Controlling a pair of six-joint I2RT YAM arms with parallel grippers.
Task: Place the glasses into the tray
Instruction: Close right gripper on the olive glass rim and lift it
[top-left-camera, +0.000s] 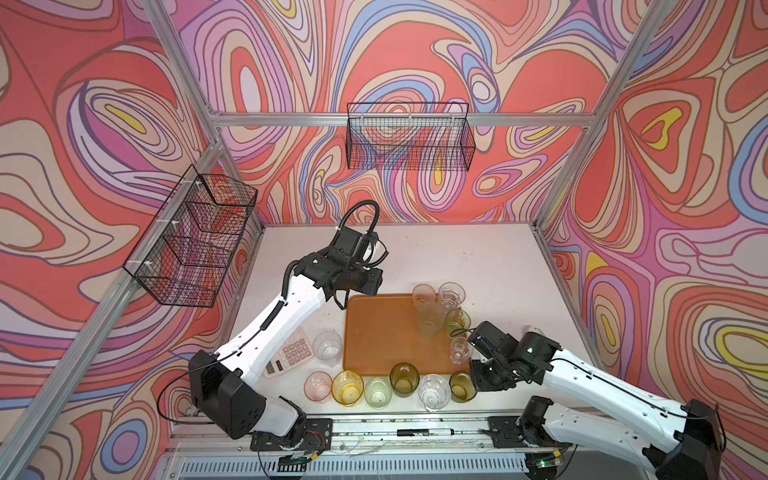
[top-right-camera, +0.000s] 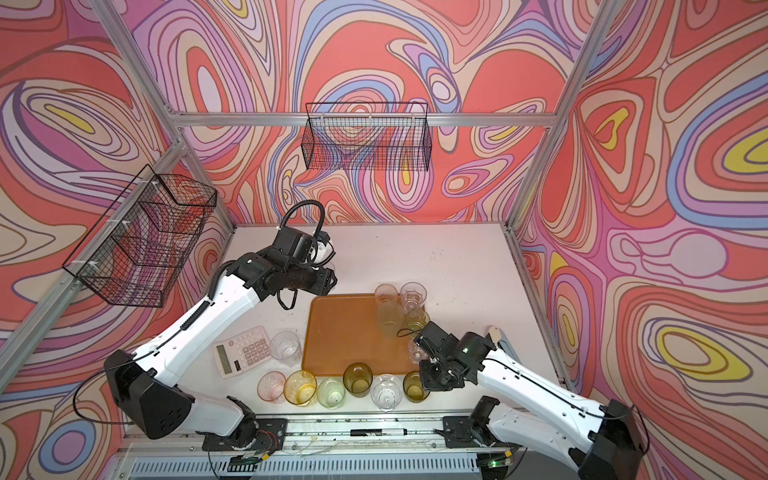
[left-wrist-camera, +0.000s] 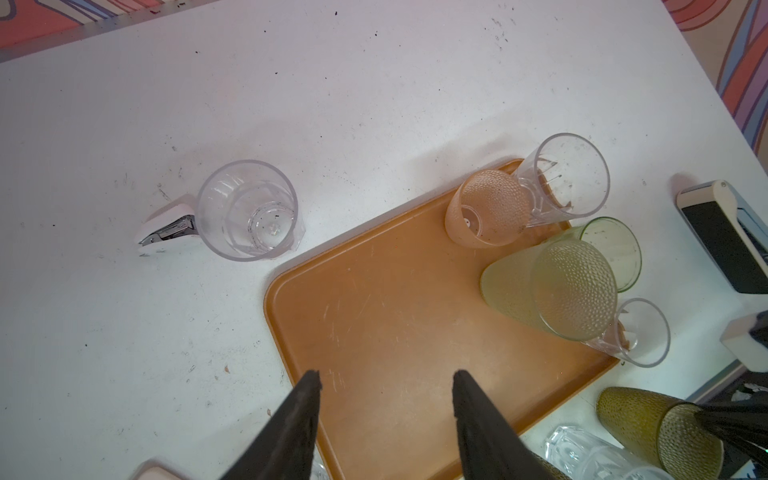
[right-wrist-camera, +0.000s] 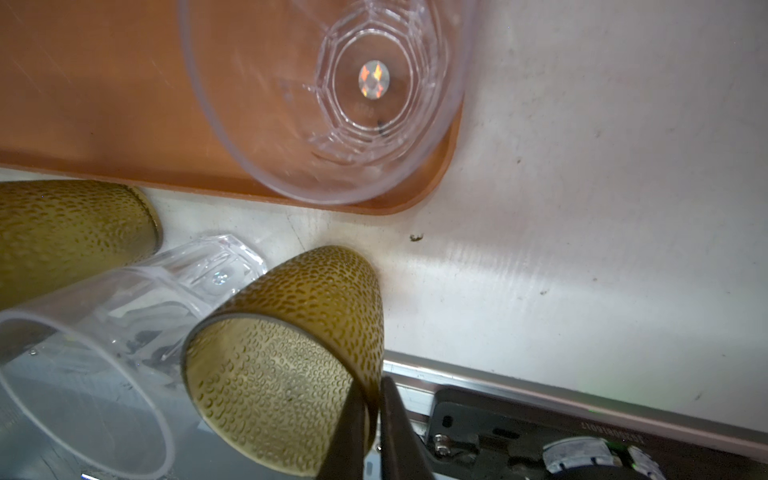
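Observation:
The orange-brown tray (top-left-camera: 382, 332) lies mid-table. At its right end stand several glasses: pink (top-left-camera: 424, 293), clear (top-left-camera: 451, 294), tall frosted green (top-left-camera: 428, 320), pale green (top-left-camera: 457, 322) and a small clear one (top-left-camera: 460, 349). In front of the tray runs a row of glasses, from a pink one (top-left-camera: 318, 384) to a dark olive one (top-left-camera: 459, 386). My right gripper (right-wrist-camera: 372, 384) is shut on that olive glass's (right-wrist-camera: 291, 357) rim, one finger inside and one outside. Over the tray's (left-wrist-camera: 395, 291) far-left part, my left gripper (left-wrist-camera: 386, 376) hangs open and empty.
A clear glass (top-left-camera: 328, 347) and a calculator (top-left-camera: 291, 353) sit left of the tray. Another clear glass (left-wrist-camera: 247, 210) stands by a white stapler (left-wrist-camera: 166, 228) beyond the tray. Black wire baskets (top-left-camera: 409, 137) (top-left-camera: 195, 237) hang on the walls. A white and black device (left-wrist-camera: 727, 237) lies right.

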